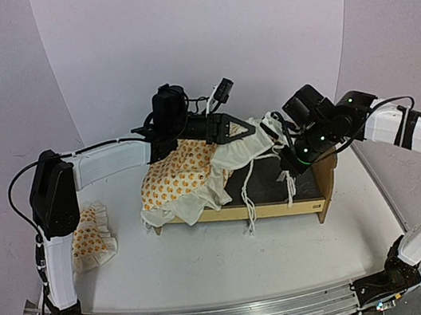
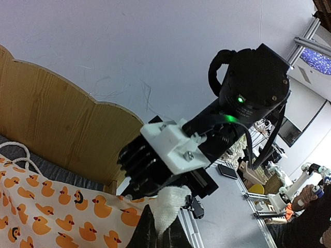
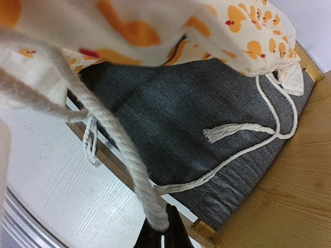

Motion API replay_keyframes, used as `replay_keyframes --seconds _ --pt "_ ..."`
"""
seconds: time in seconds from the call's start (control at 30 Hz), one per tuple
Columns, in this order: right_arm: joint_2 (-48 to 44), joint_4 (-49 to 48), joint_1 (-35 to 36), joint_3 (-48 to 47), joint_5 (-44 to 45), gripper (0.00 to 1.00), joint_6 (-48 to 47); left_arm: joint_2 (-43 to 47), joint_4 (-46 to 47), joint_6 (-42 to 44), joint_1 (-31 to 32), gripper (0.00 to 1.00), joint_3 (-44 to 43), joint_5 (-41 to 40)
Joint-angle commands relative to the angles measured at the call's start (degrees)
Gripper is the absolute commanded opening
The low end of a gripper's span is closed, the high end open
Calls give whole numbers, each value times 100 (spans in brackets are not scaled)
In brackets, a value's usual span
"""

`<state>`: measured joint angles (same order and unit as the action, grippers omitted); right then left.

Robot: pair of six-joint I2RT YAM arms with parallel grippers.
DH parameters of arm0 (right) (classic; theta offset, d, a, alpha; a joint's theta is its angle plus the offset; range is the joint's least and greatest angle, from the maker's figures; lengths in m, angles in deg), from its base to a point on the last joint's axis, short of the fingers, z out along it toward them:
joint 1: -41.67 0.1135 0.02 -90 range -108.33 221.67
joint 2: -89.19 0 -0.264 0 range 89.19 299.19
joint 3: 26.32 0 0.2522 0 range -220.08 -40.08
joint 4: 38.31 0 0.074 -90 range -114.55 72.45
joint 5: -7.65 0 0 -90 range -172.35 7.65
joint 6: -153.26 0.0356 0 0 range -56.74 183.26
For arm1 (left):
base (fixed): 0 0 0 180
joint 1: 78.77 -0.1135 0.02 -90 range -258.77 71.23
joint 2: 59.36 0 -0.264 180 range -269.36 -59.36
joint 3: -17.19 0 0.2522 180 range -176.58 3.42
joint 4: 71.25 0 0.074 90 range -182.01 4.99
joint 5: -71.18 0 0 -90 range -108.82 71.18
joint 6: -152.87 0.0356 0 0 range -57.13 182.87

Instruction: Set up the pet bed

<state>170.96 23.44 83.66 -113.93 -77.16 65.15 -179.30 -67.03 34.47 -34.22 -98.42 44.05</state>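
The pet bed (image 1: pixel 244 215), a light wood frame with a dark grey fabric base (image 1: pixel 267 182), stands mid-table. A cream cover with orange ducks (image 1: pixel 181 174) hangs over its left half and is lifted at its right corner. My left gripper (image 1: pixel 261 129) reaches in from the left and is shut on a white fold of that cover (image 2: pixel 173 204). My right gripper (image 1: pixel 282 139) is close beside it, shut on a cream cord tie (image 3: pixel 121 155) above the grey base (image 3: pixel 196 124). The wavy wooden end board (image 2: pixel 51 129) shows in the left wrist view.
A small ruffled duck-print pillow (image 1: pixel 91 238) lies on the table at the left, beside the left arm's upright link. Loose cords (image 1: pixel 248 200) dangle over the bed's front rail. White walls close in the back and sides.
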Motion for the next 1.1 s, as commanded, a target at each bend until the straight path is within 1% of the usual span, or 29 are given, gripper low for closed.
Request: replay_keyframes --seconds 0.0,0.23,0.37,0.57,0.77,0.97,1.07 --pt "-217 -188 -258 -234 11 0 -113 415 347 -5 -8 0 -146 81" --pt "-54 -226 -484 -232 -451 0 32 435 363 -16 -17 0 -114 64" --pt "62 -375 -495 24 -789 0 76 417 373 -12 -17 0 -149 70" --pt "284 -569 -507 401 -1171 0 395 421 381 -16 -17 0 -133 85" --pt "387 -703 -508 746 -1380 0 547 384 398 -48 -17 0 -121 76" --pt "490 -819 -517 1011 -1436 0 690 326 417 -87 -4 0 -54 26" --pt "436 -1434 -524 1340 -947 0 666 263 439 -105 31 0 2 0"
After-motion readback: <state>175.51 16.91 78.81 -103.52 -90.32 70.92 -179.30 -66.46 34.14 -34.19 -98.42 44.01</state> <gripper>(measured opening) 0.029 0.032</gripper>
